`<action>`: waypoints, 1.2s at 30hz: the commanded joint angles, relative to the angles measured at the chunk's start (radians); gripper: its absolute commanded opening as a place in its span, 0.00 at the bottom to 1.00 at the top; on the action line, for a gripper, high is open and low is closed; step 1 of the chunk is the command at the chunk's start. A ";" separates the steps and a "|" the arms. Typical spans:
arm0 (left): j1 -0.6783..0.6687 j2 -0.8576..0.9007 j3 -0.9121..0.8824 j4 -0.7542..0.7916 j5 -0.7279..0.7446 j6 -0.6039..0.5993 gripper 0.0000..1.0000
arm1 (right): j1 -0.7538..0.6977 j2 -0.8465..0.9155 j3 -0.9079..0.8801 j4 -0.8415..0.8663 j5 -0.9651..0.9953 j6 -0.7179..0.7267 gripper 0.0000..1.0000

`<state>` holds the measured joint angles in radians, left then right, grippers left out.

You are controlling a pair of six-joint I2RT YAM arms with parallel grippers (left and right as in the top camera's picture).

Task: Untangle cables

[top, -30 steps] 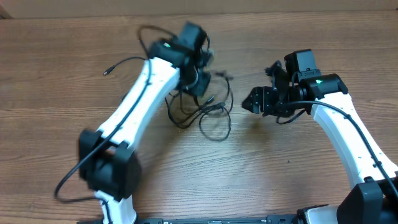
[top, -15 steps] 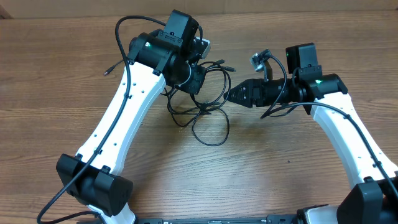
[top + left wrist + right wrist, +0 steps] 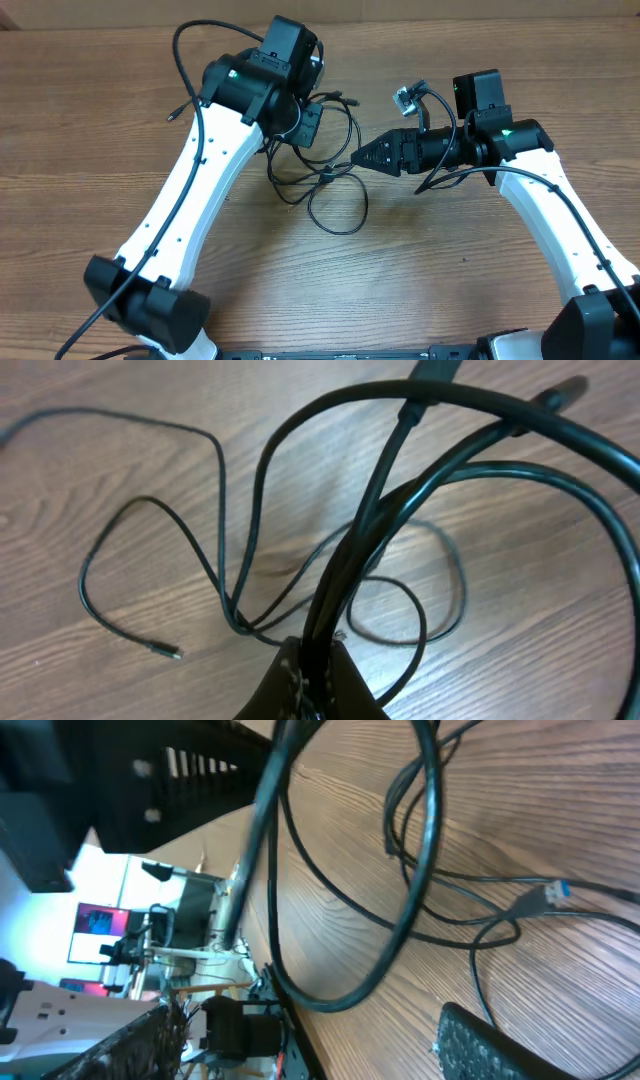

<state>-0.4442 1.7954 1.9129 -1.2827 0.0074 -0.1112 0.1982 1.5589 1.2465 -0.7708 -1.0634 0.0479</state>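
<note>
Where the two arms meet over the wooden worktop (image 3: 420,290), the cables (image 3: 325,173) lie in a loose black tangle, a little toward 11 o'clock from the middle of the overhead view. One round loop of the tangle spreads on the wood at its 6 o'clock side.

The left tool (image 3: 312,124) stands at 12 o'clock of the tangle and is closed on a bunch of the cords. In its wrist view the tool (image 3: 315,665) sits at 6 o'clock, pinching several strands together. These strands sweep up close to the lens toward 1 o'clock. Thinner loops lie flat on the wood at 9 o'clock, one ending in a small plug (image 3: 172,652).

The right tool (image 3: 362,162) is at 3 o'clock of the tangle, its tip pointing to 9 o'clock and just beside the knot of cords. It is rolled on its side and open, but I cannot tell whether it touches a cord. Its wrist view shows one ribbed finger (image 3: 480,1040) at 5 o'clock, a wide cable loop ahead and a blue-tipped plug (image 3: 548,892) at 3 o'clock.
</note>
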 commanded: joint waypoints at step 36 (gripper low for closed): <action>0.196 -0.148 0.008 -0.121 0.113 -0.009 0.04 | 0.005 -0.001 0.021 -0.261 1.249 0.364 0.04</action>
<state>-0.2615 1.6745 1.9129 -1.4010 0.1295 -0.1204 0.2028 1.5608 1.2507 -1.0397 0.1394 0.3996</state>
